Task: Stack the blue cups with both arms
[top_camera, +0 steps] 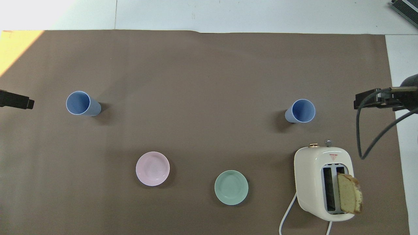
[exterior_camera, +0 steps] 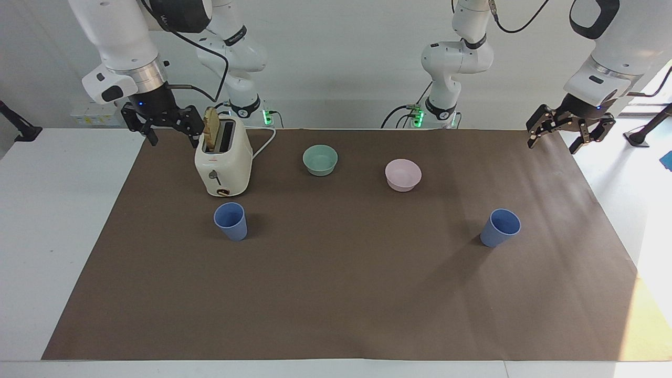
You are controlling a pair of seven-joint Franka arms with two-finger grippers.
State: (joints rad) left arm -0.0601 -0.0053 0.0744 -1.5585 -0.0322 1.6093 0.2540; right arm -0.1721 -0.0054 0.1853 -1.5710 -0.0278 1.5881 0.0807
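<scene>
Right gripper (exterior_camera: 165, 126) hangs spread open, gripping nothing, over the mat's edge beside the toaster (exterior_camera: 223, 163), and left gripper (exterior_camera: 571, 131) is open too, over the opposite corner. From overhead, just the left one's tip shows, but much of the right one. Both blue cups (exterior_camera: 230, 221) (exterior_camera: 500, 227) stand upright, well apart.

A cream toaster (exterior_camera: 223, 168) – bread slice (exterior_camera: 211, 128) in one slot – stands on the brown mat (exterior_camera: 336, 294); beside it, a green bowl (exterior_camera: 320, 159), then a pink bowl (exterior_camera: 403, 175).
</scene>
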